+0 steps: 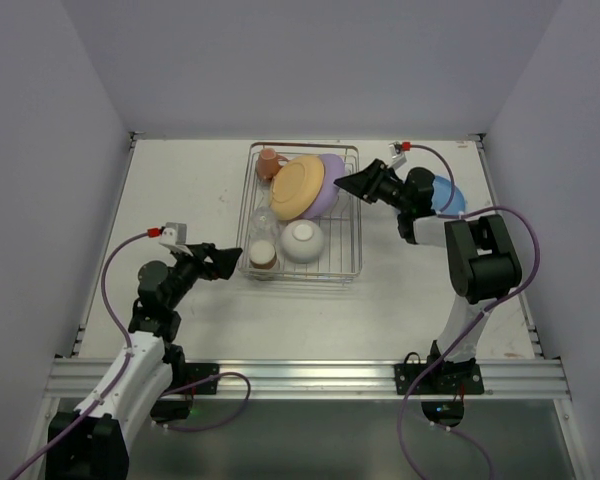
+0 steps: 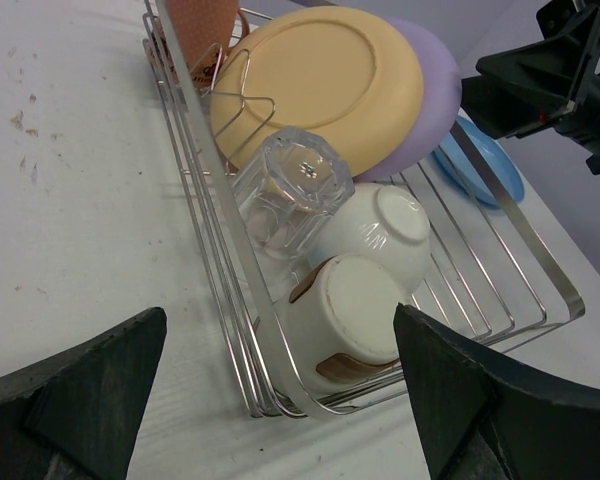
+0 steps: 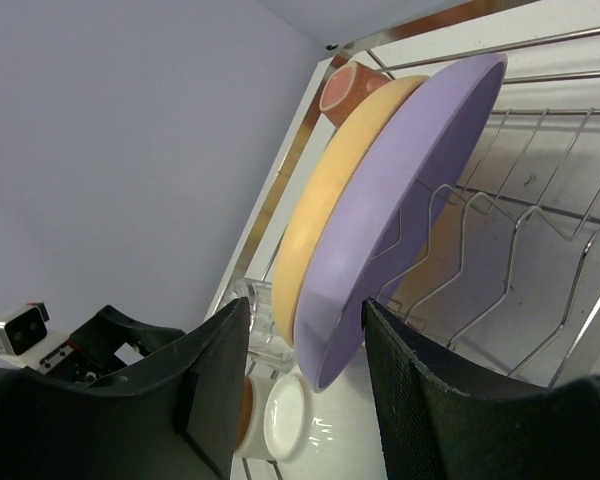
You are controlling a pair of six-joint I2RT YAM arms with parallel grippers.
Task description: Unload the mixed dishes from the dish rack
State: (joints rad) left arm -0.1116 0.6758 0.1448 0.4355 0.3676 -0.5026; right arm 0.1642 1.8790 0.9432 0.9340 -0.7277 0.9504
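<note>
The left gripper (image 1: pixel 228 262) hung wide open and empty just left of the dish rack (image 1: pixel 305 277). Inside it the lilac plate (image 3: pixel 410 190) leaned on the yellow-orange plate (image 1: pixel 297 187), its rim between the fingers of the half-open right gripper (image 1: pixel 344 184), not yet clamped.

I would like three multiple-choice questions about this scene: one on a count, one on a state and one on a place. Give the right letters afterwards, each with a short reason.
1. How many plates stand in the dish rack?
A one
B two
C three

2. In what state is the left pincer?
A open and empty
B shut on a glass
C shut on a cup

3. Where is the blue plate?
A in the rack
B in the left pincer
C on the table, right of the rack

Answers:
1 B: only the yellow plate and the lilac plate lean there.
2 A: it gapes wide, outside the rack.
3 C: it lies beyond the rack's right wall.
</note>
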